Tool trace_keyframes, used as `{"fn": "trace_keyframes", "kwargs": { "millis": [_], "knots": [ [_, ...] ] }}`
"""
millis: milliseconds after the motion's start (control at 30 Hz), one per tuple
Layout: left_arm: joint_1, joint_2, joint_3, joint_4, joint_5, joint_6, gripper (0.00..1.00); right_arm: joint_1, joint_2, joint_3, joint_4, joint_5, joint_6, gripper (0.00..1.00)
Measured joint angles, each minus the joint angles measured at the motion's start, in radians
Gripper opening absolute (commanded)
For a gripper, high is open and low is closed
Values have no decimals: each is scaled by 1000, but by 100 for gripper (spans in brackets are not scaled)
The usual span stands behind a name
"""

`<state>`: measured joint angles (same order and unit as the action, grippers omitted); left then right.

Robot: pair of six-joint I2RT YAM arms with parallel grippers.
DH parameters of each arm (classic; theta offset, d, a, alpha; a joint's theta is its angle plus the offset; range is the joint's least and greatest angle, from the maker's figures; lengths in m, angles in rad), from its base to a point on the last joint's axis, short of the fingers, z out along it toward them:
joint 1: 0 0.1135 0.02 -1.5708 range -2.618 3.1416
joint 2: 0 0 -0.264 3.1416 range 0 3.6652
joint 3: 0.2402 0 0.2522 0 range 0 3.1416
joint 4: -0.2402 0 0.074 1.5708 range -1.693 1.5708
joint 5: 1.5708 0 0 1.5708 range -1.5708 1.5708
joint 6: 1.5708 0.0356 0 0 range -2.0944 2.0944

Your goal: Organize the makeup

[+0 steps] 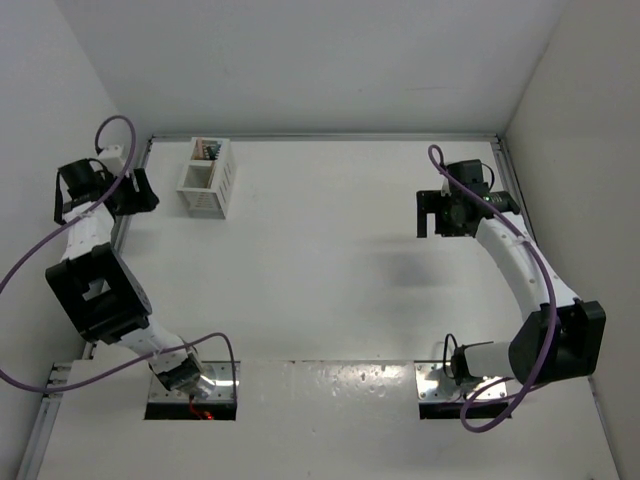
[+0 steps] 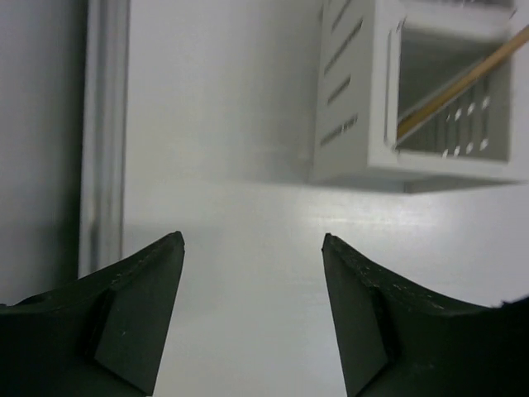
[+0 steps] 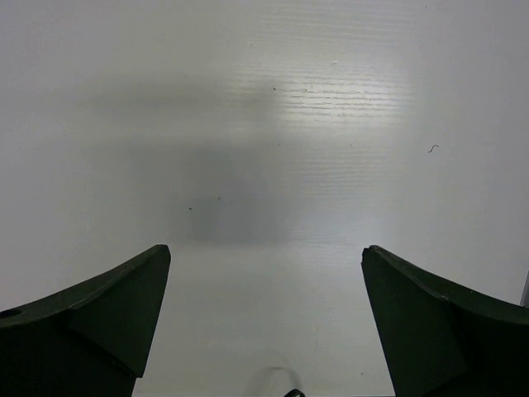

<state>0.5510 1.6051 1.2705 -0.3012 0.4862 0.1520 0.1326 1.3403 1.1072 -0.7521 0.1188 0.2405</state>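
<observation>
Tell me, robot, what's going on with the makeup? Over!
Left gripper open, empty, beside the white box. Right gripper open, empty. Makeup sticks in the box's far compartment. Nothing in the way.

The left gripper (image 1: 138,190) sits at the far left of the table (image 1: 330,260), with the slotted box (image 1: 206,178) just to its right and apart from it. From the wrist, the box (image 2: 413,91) lies ahead and to the right of that gripper (image 2: 252,240), and a rail (image 2: 103,141) runs along the table edge on its left. A thin stick (image 2: 463,83) leans slantwise inside one compartment of the box. From above, more makeup sticks (image 1: 208,148) stand in the box's rear compartment, farther back than the left claw. The right gripper (image 1: 432,214) is well apart on the box's far right, with table (image 3: 264,124) beneath and ahead of it.
</observation>
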Motion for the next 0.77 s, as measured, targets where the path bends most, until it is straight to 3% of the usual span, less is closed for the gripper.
{"fn": "trace_keyframes", "kwargs": {
  "millis": [200, 767],
  "knots": [
    [0, -37, -130, -61, -47, 24, 75, 0, 3, 0, 1, 3, 31, 100],
    [0, -98, -133, -49, -11, 23, 80, 0, -24, -71, 28, -33, 82, 100]
  ]
}}
